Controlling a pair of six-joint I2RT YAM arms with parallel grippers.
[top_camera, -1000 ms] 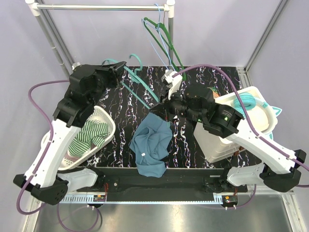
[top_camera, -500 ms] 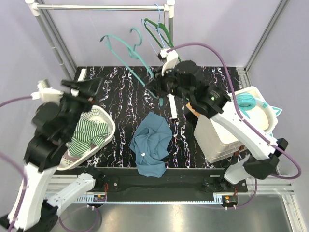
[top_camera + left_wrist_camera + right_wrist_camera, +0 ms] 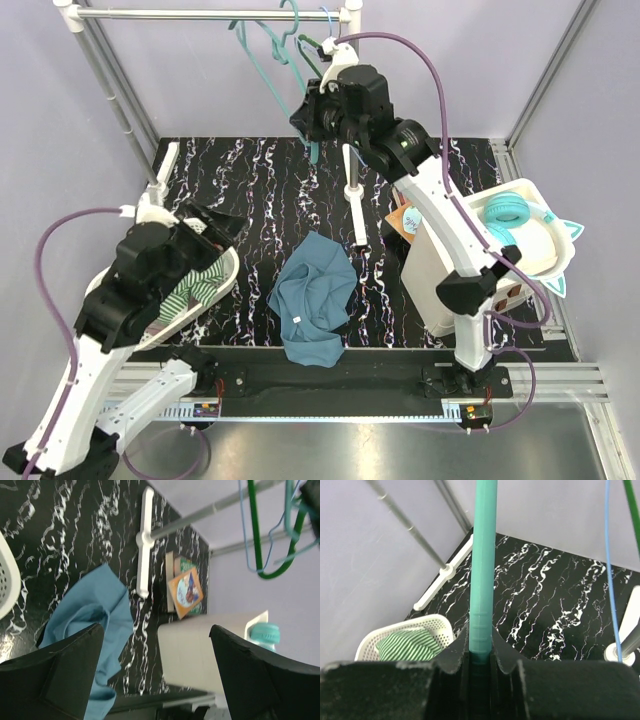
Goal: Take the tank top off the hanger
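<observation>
Where the table (image 3: 250, 180) came closest to the arms, the blue tank top (image 3: 315, 300) lay in a crumpled heap on the black-and-white top. It was well apart from the teal hanger (image 3: 484, 555). Just left of the tank top sat a white basket (image 3: 233, 262) with a green striped cloth (image 3: 185, 285) inside. The left gripper (image 3: 222, 226) hung over that basket, its two fingers wide apart and holding nothing. To the right of the tank top stood a white bin (image 3: 440, 290).

Far behind the tank top and high above it, the right gripper (image 3: 481, 652) had its fingers squeezed tight on the straight bar of the teal hanger. The hook of that hanger reached up by the metal rail (image 3: 200, 15). I could not tell whether it touched the rail. A green hanger (image 3: 254, 530) hung just beside the teal one, also far behind the tank top.
</observation>
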